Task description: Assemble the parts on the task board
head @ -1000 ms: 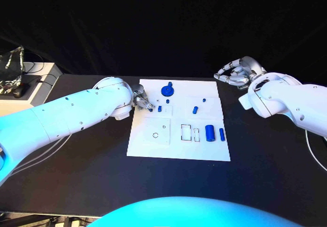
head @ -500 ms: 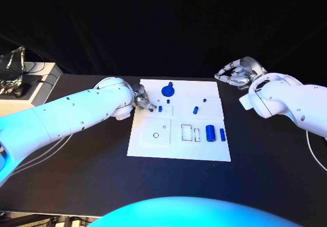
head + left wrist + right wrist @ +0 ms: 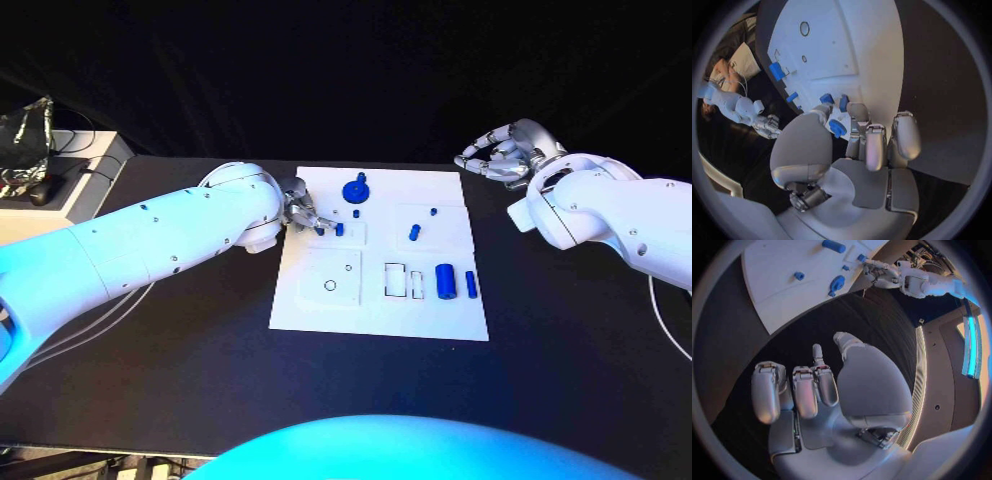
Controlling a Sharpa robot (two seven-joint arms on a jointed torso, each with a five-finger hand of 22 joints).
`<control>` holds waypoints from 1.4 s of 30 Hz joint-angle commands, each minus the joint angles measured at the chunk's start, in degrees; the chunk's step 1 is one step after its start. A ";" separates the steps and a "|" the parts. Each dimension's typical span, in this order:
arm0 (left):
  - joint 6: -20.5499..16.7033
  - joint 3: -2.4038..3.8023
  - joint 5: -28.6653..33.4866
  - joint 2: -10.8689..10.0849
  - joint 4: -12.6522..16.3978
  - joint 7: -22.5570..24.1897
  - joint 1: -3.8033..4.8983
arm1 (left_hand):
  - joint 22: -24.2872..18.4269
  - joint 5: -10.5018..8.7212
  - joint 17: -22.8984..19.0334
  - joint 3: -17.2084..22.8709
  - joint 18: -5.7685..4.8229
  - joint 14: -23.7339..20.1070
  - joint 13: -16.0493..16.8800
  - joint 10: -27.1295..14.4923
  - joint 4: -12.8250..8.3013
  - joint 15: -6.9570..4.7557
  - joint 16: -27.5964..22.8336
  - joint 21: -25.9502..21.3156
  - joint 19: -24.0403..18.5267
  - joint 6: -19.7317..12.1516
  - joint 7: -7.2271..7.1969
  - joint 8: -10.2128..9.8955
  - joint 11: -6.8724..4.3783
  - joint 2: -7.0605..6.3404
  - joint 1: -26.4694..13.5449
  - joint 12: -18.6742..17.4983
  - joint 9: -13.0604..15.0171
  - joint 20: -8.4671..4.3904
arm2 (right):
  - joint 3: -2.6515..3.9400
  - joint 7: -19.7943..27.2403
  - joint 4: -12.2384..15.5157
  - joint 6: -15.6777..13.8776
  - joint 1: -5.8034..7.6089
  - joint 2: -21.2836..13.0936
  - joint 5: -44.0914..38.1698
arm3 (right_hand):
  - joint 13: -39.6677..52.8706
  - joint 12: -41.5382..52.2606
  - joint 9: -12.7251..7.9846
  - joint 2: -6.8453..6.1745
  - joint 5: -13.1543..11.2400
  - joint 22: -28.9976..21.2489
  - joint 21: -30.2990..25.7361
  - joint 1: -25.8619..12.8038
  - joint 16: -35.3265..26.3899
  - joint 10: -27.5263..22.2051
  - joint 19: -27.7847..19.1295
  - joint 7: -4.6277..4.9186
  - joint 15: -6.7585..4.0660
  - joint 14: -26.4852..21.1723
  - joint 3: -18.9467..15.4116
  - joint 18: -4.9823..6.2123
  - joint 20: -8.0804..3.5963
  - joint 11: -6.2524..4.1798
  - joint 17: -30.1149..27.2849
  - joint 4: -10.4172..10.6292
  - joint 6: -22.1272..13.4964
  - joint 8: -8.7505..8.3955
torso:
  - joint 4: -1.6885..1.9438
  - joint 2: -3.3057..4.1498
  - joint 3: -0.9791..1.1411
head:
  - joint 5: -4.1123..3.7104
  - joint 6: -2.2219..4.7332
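My left hand at task board left edge, fingers at small blue peg — not yet seated. My right hand off board, curled, holding nothing. Other blue parts loose on board — most assembly left.

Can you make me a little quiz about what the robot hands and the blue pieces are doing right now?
1. True or false: the right hand is holding a blue part.
2. Which hand has its fingers on the task board? A) left hand B) right hand C) both
3. Fill in: the two long blue parts lie side by side on the board's ____ side, as the head view shows it.

Key:
1. False. It hovers over the black table beside the board, holding nothing.
2. A. The left hand is at the board's edge, fingers at a small blue part.
3. Right.
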 commanded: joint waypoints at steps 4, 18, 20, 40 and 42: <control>0.01 -0.23 0.32 -0.08 0.08 -1.01 -0.38 | 0.15 0.25 7.81 -4.70 -0.48 4.19 -0.04 -0.13 0.02 -0.09 -0.19 -0.23 0.45 0.25 0.18 -0.29 -0.02 1.80 -0.04 0.36 0.00 0.04 | 0.02 0.30 0.04 0.34 -0.03 0.01 -0.63 | 8.86 -0.31 0.05 -0.49 0.23 10.23 -0.35 -0.04 -0.22 0.03 2.54 0.10 -0.40 4.79 0.24 0.77 -0.57 -0.27 9.86 0.03 -0.35 0.18 | -0.01 0.03 -0.01 | 0.00 -0.05; -0.86 -0.12 0.38 -0.37 0.64 -1.09 -0.38 | 0.33 0.39 7.88 -5.30 -0.52 4.22 0.01 -0.04 0.02 -0.12 -0.16 -0.11 0.60 0.18 0.15 -0.29 -0.05 3.79 -0.01 0.44 0.01 0.02 | 0.02 0.27 -0.08 0.36 -0.03 0.04 -1.13 | 8.90 -0.27 0.09 -0.50 0.29 10.26 -0.31 -0.09 -0.21 0.07 2.56 0.09 -0.40 4.79 0.27 0.76 -0.58 -0.28 9.89 0.04 -0.35 0.18 | -0.03 -0.02 -0.01 | 0.01 0.06; -0.84 -0.11 0.52 -0.39 0.70 -1.09 -0.38 | 0.35 0.64 7.90 -4.40 -0.52 4.22 0.01 -0.03 0.00 -0.14 -0.16 -0.10 0.63 0.02 0.10 -0.40 -0.09 4.98 0.42 0.45 -0.04 0.01 | 0.02 0.27 -0.10 0.37 -0.03 0.04 -1.14 | 8.90 -0.27 0.09 -0.50 0.29 10.26 -0.31 -0.09 -0.21 0.07 2.56 0.09 -0.40 4.79 0.27 0.76 -0.58 -0.28 9.89 0.04 -0.35 0.18 | -0.02 -0.02 0.01 | -0.02 0.06; -1.62 0.22 2.01 -0.64 1.86 -1.15 -0.38 | 0.42 0.54 7.87 16.12 -0.51 4.22 -0.30 -0.12 0.03 -0.07 -0.19 -0.22 0.63 -0.19 0.29 -0.51 0.03 2.43 -4.63 0.46 -0.24 0.01 | 0.02 0.26 -0.23 0.40 -0.09 0.13 -1.22 | 8.90 -0.27 0.09 -0.50 0.29 10.26 -0.31 -0.09 -0.21 0.07 2.56 0.09 -0.40 4.79 0.27 0.76 -0.58 -0.28 9.89 0.04 -0.35 0.18 | 0.02 -0.03 -0.02 | -0.10 0.06; -1.73 0.31 2.00 -0.66 1.92 -1.15 -0.38 | 0.45 0.53 7.89 16.27 -0.51 4.23 -0.33 -0.12 0.04 -0.06 -0.18 -0.20 0.66 -0.18 0.30 -0.49 0.04 2.38 -4.90 0.45 -0.23 0.01 | 0.02 0.25 -0.24 0.41 -0.10 0.13 -1.22 | 8.90 -0.27 0.09 -0.50 0.29 10.26 -0.31 -0.09 -0.21 0.07 2.56 0.09 -0.40 4.79 0.27 0.76 -0.58 -0.28 9.89 0.04 -0.35 0.18 | 0.01 -0.01 -0.01 | -0.07 0.08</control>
